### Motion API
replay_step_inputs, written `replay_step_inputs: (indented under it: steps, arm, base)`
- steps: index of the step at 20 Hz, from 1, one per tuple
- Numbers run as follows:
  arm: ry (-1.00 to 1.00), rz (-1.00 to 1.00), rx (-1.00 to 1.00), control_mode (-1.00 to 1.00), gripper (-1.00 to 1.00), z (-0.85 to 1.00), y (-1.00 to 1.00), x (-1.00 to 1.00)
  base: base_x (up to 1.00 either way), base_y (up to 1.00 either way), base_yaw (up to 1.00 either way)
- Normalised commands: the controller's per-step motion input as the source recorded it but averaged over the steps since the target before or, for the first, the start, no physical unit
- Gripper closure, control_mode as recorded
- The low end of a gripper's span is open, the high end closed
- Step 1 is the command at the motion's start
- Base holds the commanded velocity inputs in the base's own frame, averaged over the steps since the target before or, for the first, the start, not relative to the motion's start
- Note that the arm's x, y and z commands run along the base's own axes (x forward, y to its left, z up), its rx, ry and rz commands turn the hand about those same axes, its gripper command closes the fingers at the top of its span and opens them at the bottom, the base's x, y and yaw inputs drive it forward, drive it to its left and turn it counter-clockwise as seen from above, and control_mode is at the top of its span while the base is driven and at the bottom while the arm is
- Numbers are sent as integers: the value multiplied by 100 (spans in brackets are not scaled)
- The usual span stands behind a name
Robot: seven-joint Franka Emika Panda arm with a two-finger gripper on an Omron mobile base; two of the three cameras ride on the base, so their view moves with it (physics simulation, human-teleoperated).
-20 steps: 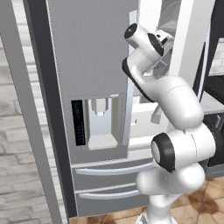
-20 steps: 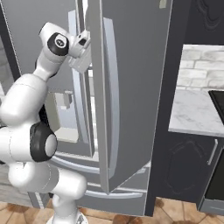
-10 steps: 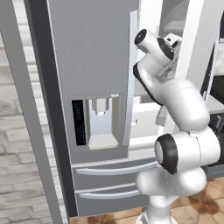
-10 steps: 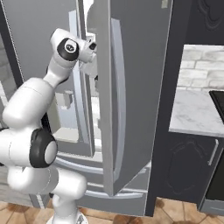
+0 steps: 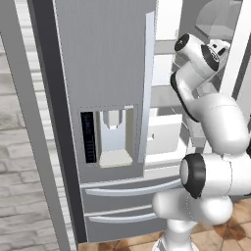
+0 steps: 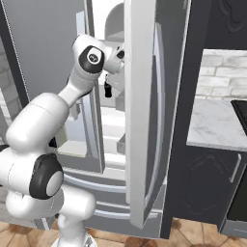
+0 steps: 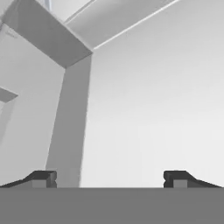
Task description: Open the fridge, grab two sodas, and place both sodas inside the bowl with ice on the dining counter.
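Fridge [image 5: 105, 59]: brushed grey steel doors, matt sheen; smooth white plastic-looking interior. Handles [image 5: 130, 188]: polished silver metal. Arm [image 5: 220, 122]: glossy white shell, dark joints. Worktop [image 6: 212, 123]: white veined marble. Floor [image 5: 230, 230]: reddish-brown tile, smooth. Wall [image 5: 14, 147]: rough pale brick.

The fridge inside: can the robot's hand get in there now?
Probably yes. The fridge's right door stands swung open, and the open gripper is already at the gap, facing the white interior with nothing between its fingertips.
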Motion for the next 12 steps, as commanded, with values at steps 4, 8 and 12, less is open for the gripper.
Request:
replay_step_inputs:
  steps: [4, 8, 12]
  arm:
    - [-2, -6, 0, -100, -100, 0, -78, -49]
    - [-6, -4, 0, -100, -100, 0, -68, -45]
    - [-8, -2, 0, -100, -100, 0, -37, -33]
  base:
    - [0, 0, 0]
    - [0, 0, 0]
    - [0, 0, 0]
